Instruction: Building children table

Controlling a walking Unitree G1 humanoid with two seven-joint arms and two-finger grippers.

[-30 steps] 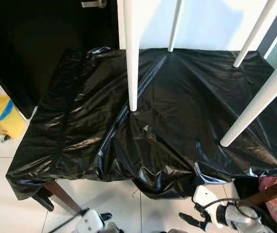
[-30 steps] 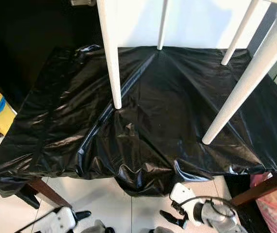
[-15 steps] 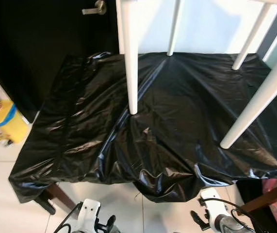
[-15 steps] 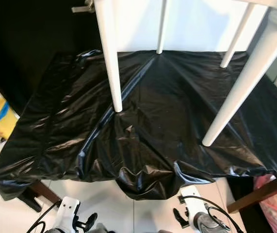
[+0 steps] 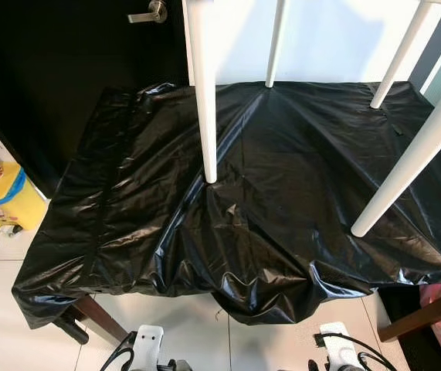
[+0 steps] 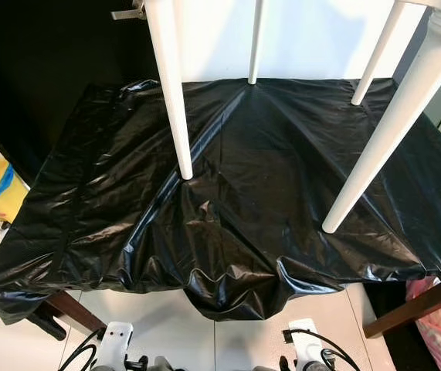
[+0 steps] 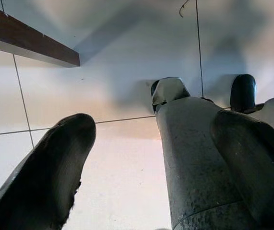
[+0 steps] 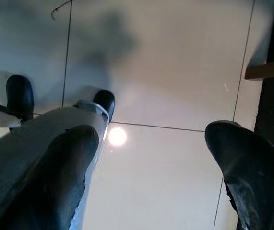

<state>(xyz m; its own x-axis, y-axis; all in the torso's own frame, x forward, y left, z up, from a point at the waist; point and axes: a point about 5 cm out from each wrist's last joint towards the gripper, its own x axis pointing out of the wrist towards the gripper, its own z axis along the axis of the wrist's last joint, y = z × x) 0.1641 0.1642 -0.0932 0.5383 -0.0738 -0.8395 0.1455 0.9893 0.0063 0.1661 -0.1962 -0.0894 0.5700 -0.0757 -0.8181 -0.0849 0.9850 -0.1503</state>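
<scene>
The children's table point(image 5: 205, 93) stands upright on the worktop point(image 5: 127, 209), which is draped in a black plastic sheet point(image 6: 251, 193), its four white legs planted on the plastic and running up out of the top of the head views. Both arms hang low at the near edge of the worktop. The left end effector point(image 7: 141, 158) points down at the tiled floor point(image 7: 117, 52), fingers spread apart and gripping nothing; the right end effector point(image 8: 175, 172) does the same, fingers parted and empty. So the table sits ahead of and above both of them, legs' long axes near vertical. The near-left leg point(image 5: 203, 116) lies closer to the left arm, the near-right leg point(image 5: 413, 158) closer to the right.
</scene>
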